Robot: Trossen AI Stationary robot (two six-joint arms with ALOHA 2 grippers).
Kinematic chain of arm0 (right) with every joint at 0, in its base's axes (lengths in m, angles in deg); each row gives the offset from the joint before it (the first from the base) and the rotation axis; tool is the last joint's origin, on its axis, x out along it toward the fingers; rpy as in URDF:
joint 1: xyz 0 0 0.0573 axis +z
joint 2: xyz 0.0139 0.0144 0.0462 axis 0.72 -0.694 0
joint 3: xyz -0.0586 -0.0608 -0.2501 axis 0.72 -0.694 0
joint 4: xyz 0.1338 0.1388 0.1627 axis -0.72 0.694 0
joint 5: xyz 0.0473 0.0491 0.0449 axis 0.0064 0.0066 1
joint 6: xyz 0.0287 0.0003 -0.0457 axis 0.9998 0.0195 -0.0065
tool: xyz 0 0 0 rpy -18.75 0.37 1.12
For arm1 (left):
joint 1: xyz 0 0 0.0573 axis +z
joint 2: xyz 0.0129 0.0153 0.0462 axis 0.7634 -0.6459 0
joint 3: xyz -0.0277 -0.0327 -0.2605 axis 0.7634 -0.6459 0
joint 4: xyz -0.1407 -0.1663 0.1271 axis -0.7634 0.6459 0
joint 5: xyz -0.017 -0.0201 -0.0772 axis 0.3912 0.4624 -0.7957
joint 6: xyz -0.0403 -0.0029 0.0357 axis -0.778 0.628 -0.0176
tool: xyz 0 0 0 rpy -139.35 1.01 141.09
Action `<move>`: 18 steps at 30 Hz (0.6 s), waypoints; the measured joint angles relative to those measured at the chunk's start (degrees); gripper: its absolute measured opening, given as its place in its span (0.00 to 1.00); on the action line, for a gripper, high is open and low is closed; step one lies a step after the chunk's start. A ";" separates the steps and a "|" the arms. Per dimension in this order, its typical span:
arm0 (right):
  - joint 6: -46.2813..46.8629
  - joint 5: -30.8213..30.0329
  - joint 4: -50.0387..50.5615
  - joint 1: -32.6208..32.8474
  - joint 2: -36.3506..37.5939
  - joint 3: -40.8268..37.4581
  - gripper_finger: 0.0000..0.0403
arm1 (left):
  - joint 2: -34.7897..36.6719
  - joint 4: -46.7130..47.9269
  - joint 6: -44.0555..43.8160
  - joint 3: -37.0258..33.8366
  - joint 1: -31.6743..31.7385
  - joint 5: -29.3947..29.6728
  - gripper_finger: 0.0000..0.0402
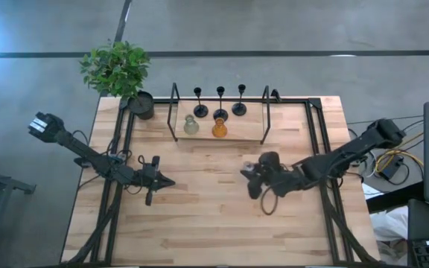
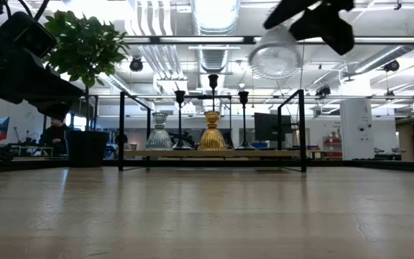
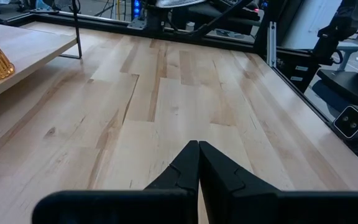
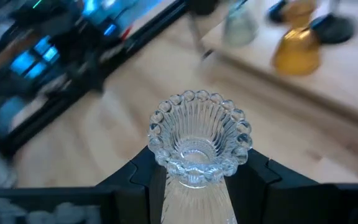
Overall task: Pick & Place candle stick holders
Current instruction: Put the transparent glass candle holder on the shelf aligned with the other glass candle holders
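Note:
My right gripper (image 1: 254,177) is shut on the clear glass candle stick holder (image 4: 197,140), high above the middle of the table; the holder also shows in the low view (image 2: 275,54). On the raised wooden shelf (image 1: 252,126) at the far side, the three black holders (image 1: 220,104) stand on their bases in a row. The grey-green glass holder (image 1: 191,125) and the amber one (image 1: 220,128) stand in front of them. My left gripper (image 1: 166,180) is shut and empty, low over the table's left half. My right gripper pinches the clear holder's ribbed body (image 4: 194,186) just below its beaded rim (image 4: 199,99), one finger (image 4: 135,177) on each side. The fingers come from the table's right side. The holder is lifted clear of the table and sits about upright in the hold.
A round black pot with a green plant (image 1: 141,104) stands at the far left corner beside the shelf. Black metal frames (image 1: 265,112) rise at both ends of the shelf. Bare wood (image 1: 214,223) fills the near half of the table.

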 joint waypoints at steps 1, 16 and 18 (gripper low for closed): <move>1.26 -2.56 0.07 -0.01 -1.75 1.14 0.31 | 0.00 0.00 0.00 0.00 -0.02 -0.02 0.04; 13.61 -14.41 3.24 -7.42 -31.72 22.36 0.31 | -0.01 0.07 0.00 0.00 -0.02 -0.02 0.04; 15.04 -14.62 7.30 -9.30 -34.22 26.18 0.31 | 0.00 0.07 0.00 0.00 -0.01 0.00 0.04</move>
